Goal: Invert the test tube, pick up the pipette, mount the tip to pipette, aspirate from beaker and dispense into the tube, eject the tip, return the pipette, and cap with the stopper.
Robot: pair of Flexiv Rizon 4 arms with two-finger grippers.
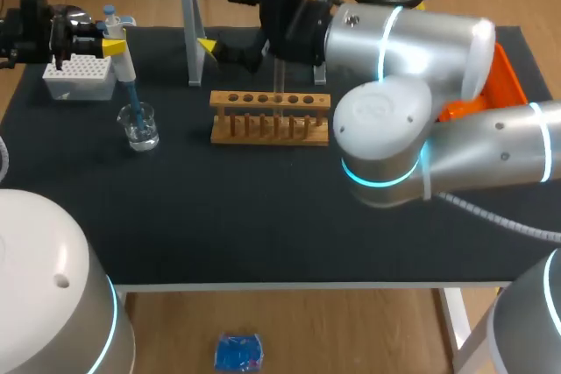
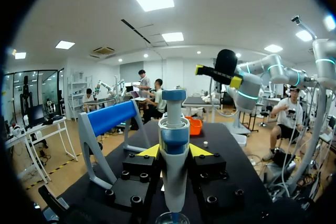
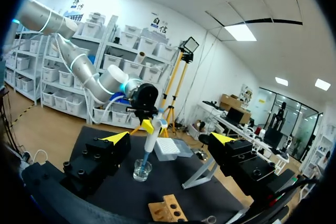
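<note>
The pipette [image 1: 125,63] stood upright, its long axis near vertical. Its blue tip [image 1: 131,98] pointed straight down into the glass beaker [image 1: 140,127] on the left part of the dark surface [image 1: 263,208]. The left gripper [image 1: 112,45] was closed on the pipette's body. In the left wrist view the pipette [image 2: 173,150] sat clamped between the two yellow fingertips, with the beaker's rim [image 2: 172,217] directly under it. I judged this to be the aspirating step.

Just behind the beaker sat the white tip box [image 1: 79,76]. To the robot's right of the beaker stood the wooden rack [image 1: 270,116], and what looked like a clear test tube [image 1: 279,85] rose upright from it, though it was faint. So the coming carry would run sideways to the right from beaker to rack, keeping the pipette vertical.

The right gripper [image 1: 223,19] hung above and behind the rack with its fingers spread wide and nothing between them. From its wrist view the right gripper [image 3: 170,137] looked out at the pipette [image 3: 152,142] and beaker [image 3: 142,170] well ahead. The left arm held the tool and was by far the nearer to the beaker.
</note>
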